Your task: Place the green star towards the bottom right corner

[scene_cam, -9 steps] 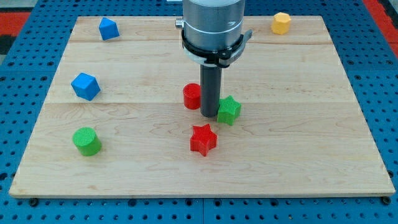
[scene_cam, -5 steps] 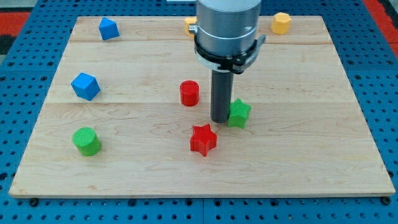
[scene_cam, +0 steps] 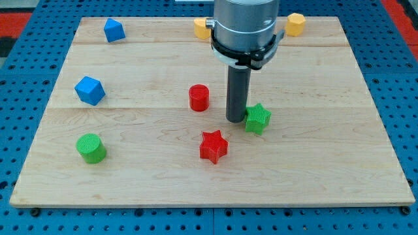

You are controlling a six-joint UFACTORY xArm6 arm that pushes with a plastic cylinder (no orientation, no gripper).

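Observation:
The green star (scene_cam: 258, 119) lies on the wooden board (scene_cam: 326, 156) just right of centre. My tip (scene_cam: 236, 121) is right against the star's left side, touching or nearly touching it. The rod rises from there to the arm's grey body at the view's top. The red star (scene_cam: 213, 146) is below and left of my tip, apart from it.
A red cylinder (scene_cam: 199, 98) stands left of the rod. A green cylinder (scene_cam: 90, 148) is at the lower left. Two blue blocks (scene_cam: 89, 90) (scene_cam: 113, 30) are at the left. A yellow block (scene_cam: 295, 24) and another yellow block (scene_cam: 201, 28), partly hidden, are at the top.
My tip has moved to the view's right and slightly down, pushing the green star the same way, away from the red cylinder. The red cylinder has shifted slightly to the view's left and up; the other blocks have not moved.

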